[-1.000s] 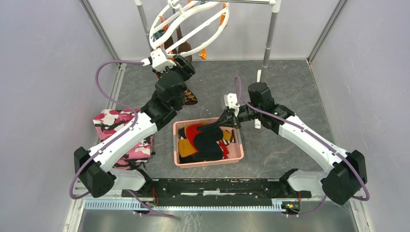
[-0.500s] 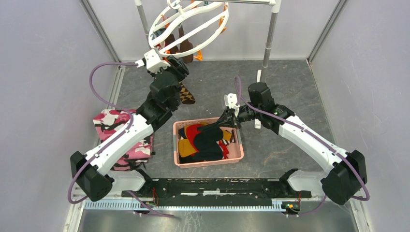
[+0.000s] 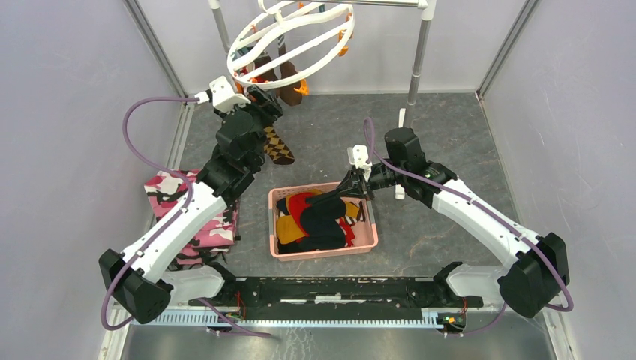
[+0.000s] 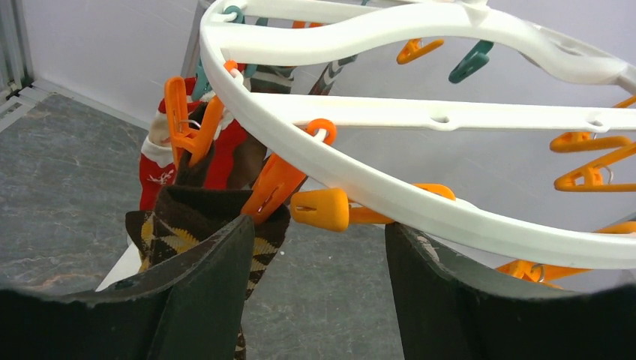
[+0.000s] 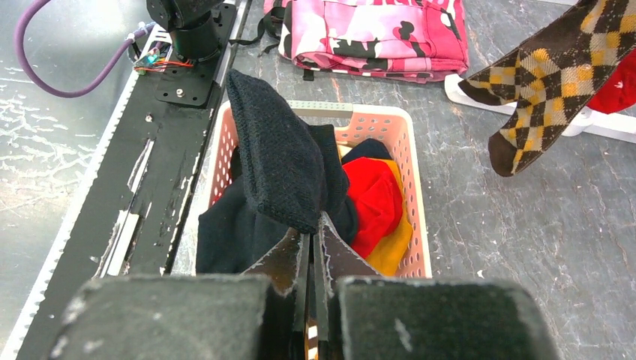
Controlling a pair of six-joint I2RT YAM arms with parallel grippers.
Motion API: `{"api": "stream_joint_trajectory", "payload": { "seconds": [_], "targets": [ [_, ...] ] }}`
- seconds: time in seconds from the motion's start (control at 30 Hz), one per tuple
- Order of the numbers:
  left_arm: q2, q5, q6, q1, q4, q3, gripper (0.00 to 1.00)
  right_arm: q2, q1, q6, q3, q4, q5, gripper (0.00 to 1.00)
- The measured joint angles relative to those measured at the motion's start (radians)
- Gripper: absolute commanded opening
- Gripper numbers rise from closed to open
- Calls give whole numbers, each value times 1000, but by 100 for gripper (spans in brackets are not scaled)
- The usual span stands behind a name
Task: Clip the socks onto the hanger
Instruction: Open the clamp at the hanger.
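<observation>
Seen from above, the white round hanger (image 3: 294, 36) hangs from the metal pole rack (image 3: 420, 52) at the back of the worktop (image 3: 450, 135). The left claw (image 3: 262, 96) is raised to its lower rim, with a brown argyle sock (image 3: 276, 145) dangling just beside it. The right claw (image 3: 341, 193) is over the pink basket (image 3: 324, 252) with a black sock (image 3: 322, 208) in it. A camouflage cloth (image 3: 176, 187) lies left of the basket.

In the left wrist view, the left claw's fingers (image 4: 202, 292) stand well apart and grip nothing. An orange clip (image 4: 319, 208) pokes into the gap below the ring. A second orange clip (image 4: 271, 186) bites the argyle cuff, and a red-and-white sock (image 4: 225, 146) hangs behind.

In the right wrist view, the jaws are pressed together on the black sock's edge above the basket. A red sock (image 5: 371, 195) and a mustard sock (image 5: 390, 251) lie inside.
</observation>
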Motion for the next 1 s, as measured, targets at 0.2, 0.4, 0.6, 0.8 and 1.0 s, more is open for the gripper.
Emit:
{"api": "stream_joint_trajectory", "payload": {
  "seconds": [0.2, 0.4, 0.6, 0.8, 1.0],
  "targets": [
    [-8, 45, -1, 22, -45, -5, 76, 4, -1, 0, 0, -1, -8, 0],
    [-22, 87, -1, 29, -80, -6, 80, 5, -1, 0, 0, -2, -15, 0],
    [-48, 142, -1, 40, -106, -7, 80, 7, -4, 0, 0, -2, -16, 0],
    [-52, 203, -2, 59, -133, -7, 85, 8, -6, 0, 0, -2, -19, 0],
    [-53, 258, -10, 81, -152, -7, 89, 9, -6, 0, 0, -3, -20, 0]
  ]
}}
